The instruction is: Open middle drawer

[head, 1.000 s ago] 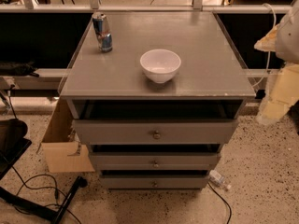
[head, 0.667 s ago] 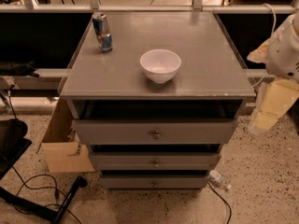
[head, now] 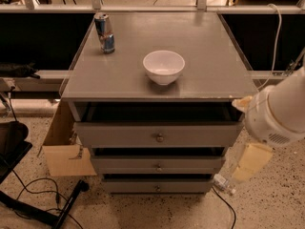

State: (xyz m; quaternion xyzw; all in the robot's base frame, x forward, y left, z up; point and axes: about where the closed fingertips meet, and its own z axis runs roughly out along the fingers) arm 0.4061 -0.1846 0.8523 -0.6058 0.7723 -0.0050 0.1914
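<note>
A grey cabinet (head: 157,80) has three stacked drawers. The middle drawer (head: 124,165) is the second one, with a flat grey front and a small round knob (head: 158,167). A dark gap shows above its front. My gripper (head: 250,162) is the cream-coloured part hanging below the white arm housing (head: 279,112). It sits off the cabinet's right front corner, level with the middle drawer's right end, and touches nothing. The taller top drawer (head: 119,134) and the lowest drawer (head: 128,187) also show their knobs.
A white bowl (head: 164,66) and a drink can (head: 104,32) stand on the cabinet top. A cardboard box (head: 64,147) leans at the cabinet's left side. Black cables and a stand (head: 47,209) lie on the speckled floor at the left. A small object (head: 222,182) lies on the floor at the right.
My arm has moved left and down, closer to the cabinet's right front corner, and the gripper now hangs lower beside the drawers. The drawers, bowl and can have not moved.
</note>
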